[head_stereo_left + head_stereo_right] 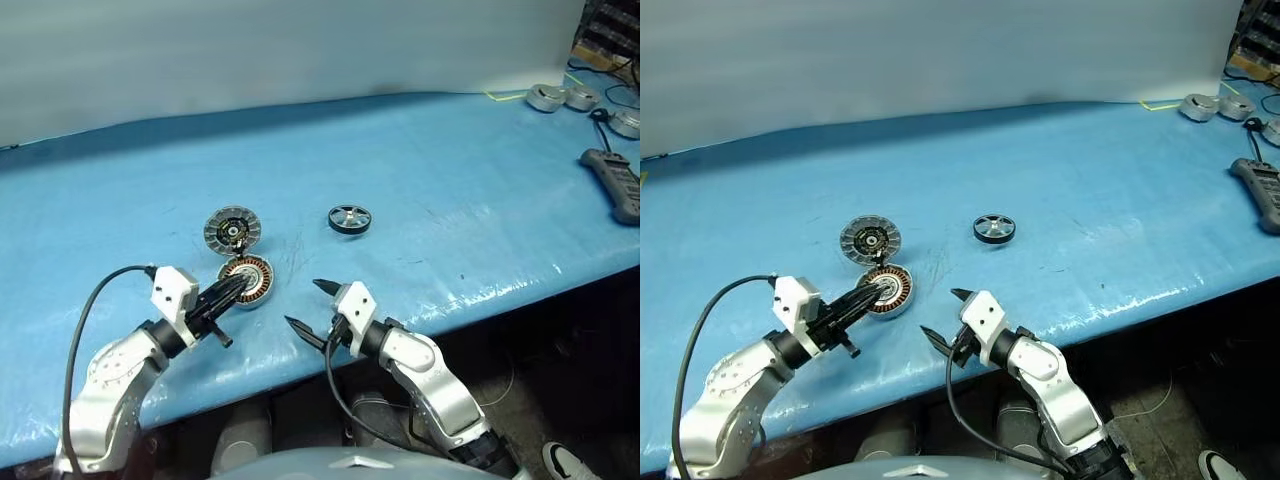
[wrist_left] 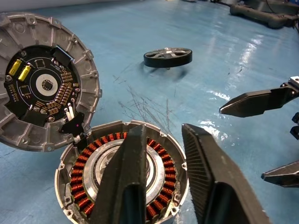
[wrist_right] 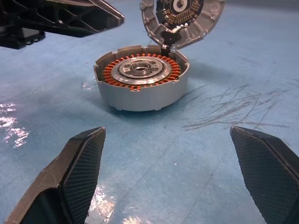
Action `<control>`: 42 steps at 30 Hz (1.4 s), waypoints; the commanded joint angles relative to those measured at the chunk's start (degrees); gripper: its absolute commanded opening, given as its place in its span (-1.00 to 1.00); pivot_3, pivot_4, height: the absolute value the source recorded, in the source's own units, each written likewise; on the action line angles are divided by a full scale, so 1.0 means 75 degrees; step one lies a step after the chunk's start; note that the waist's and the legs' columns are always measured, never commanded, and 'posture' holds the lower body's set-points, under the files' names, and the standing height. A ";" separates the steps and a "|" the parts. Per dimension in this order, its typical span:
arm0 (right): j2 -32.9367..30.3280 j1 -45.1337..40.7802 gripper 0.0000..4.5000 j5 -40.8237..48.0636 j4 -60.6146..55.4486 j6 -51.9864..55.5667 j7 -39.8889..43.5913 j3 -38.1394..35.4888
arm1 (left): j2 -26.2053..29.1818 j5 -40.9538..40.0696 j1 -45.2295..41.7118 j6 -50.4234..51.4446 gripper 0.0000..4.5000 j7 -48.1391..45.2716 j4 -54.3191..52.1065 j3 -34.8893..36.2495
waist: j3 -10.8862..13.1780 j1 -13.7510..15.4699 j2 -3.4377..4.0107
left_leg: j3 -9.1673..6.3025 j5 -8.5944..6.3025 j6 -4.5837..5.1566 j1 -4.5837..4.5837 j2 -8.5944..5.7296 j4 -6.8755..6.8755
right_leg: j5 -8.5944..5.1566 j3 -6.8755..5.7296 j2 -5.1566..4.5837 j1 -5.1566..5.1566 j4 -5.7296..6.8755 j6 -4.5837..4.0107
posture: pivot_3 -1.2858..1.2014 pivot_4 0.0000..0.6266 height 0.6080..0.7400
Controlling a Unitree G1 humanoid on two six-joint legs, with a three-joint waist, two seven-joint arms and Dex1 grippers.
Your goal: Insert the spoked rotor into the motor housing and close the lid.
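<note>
From the head camera I see the motor housing (image 1: 246, 281) lying open near the front edge of the blue table (image 1: 450, 170), copper windings up, with the lid (image 1: 232, 229) flipped back just beyond it and joined at the far rim. The spoked rotor (image 1: 349, 219) sits alone to the right and a little farther away, well apart from both. My left gripper (image 1: 228, 291) hangs at the housing's near-left side with its fingers drawn together on nothing. My right gripper (image 1: 306, 309) waits to the right of the housing, jaws spread wide and empty.

In the left wrist view the two fingers (image 2: 126, 186) overlap the housing's windings (image 2: 88, 186); whether they touch the shell I cannot tell. The lid's circuit board (image 2: 44, 86) faces up, and the rotor stands beyond it.

In the right wrist view the open fingertips (image 3: 84, 163) frame the housing from the side, clear of it.

My worry: nothing pins the housing, so a nudge from the left fingers could slide it or flip the lid shut early. The rotor is thin and flat, so a pinch on its rim may skid away, and the magnets could snatch it in crooked.
</note>
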 commanded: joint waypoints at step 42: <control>0.1869 -0.4304 -0.98 -0.0323 0.1011 0.5153 -0.0888 0.1591 | -0.2005 0.1528 0.1059 -0.4265 -1.00 0.1283 0.1980 -0.0828 | 0.0005 -0.0065 0.0003 | -0.0013 -0.0001 0.0001 -0.0017 -0.0004 -0.0001 | 0.0000 -0.0018 -0.0005 -0.0015 0.0000 -0.0001 | 0.03 -0.52 1.00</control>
